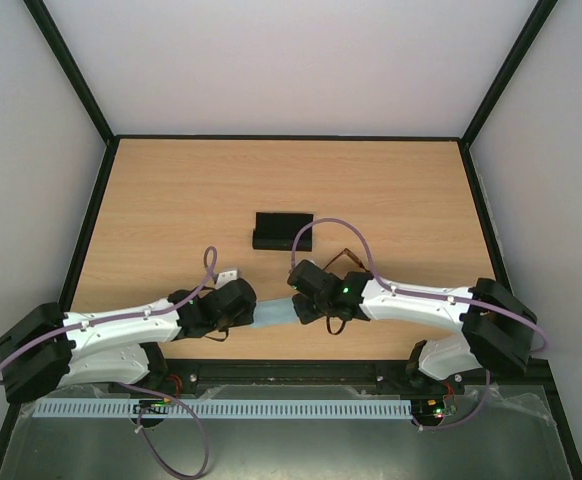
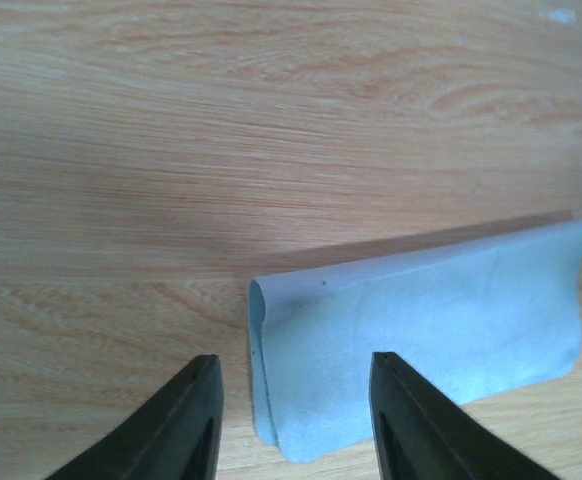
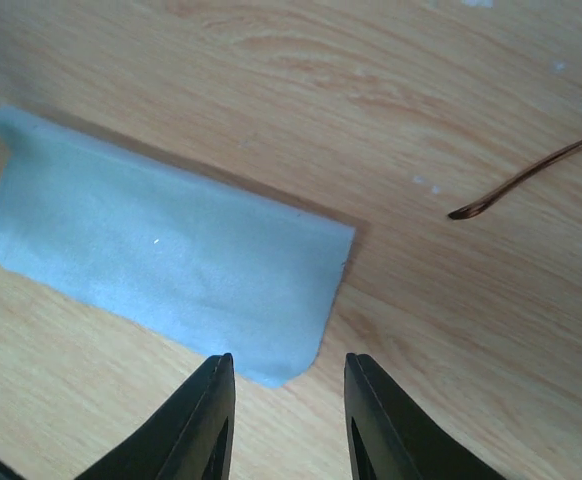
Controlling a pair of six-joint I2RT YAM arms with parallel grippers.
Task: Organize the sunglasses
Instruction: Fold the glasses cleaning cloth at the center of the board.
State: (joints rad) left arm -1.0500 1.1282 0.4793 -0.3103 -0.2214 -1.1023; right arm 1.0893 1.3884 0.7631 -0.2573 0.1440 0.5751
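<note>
The left gripper [image 2: 293,362] is hanging low over the wooden table [image 2: 171,150], jaws released and gripping nothing. One end of the folded light blue cloth [image 2: 421,330] is lying just ahead of its fingers. The right gripper [image 3: 288,360] is standing released at the cloth's other end. The sunglasses [image 3: 531,172] are showing only a slim temple tip, ahead and right of that gripper, apart from the cloth. The black case [image 1: 282,231] is sitting farther out beyond both grippers.

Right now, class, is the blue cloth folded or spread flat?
Folded: the cloth shows two layers at its end, joined by a rounded crease.
</note>
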